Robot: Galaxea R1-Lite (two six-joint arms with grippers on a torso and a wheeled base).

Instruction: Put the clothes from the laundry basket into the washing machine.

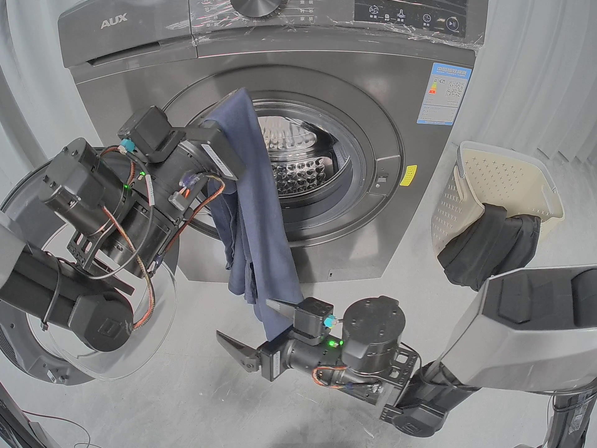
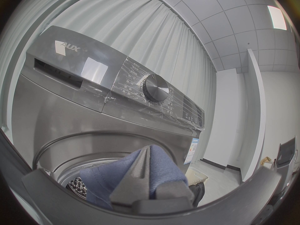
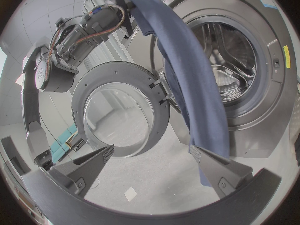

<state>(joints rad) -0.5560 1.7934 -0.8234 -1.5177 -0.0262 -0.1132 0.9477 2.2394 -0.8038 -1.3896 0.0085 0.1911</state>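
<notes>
1 blue garment point(image 1: 258, 219), long and creased, hangs from the left gripper point(image 2: 147, 155), which is clamped on its top edge at the upper left rim of the washing machine point(image 1: 373, 231) opening. The cloth drapes down across the left part of the opening, outside the drum point(image 1: 298, 150), with its tail low near the floor. Right gripper point(image 1: 261, 328) sits low at the tail, jaws spread wide, holding nothing. 1 finger is right at the cloth's end, contact unclear. Door point(image 1: 37, 343) stands open on the left, behind the left arm. Cream laundry basket point(image 1: 504, 175) stands tilted to the right of the machine, a dark garment point(image 1: 491, 244) spilling over its rim.
</notes>
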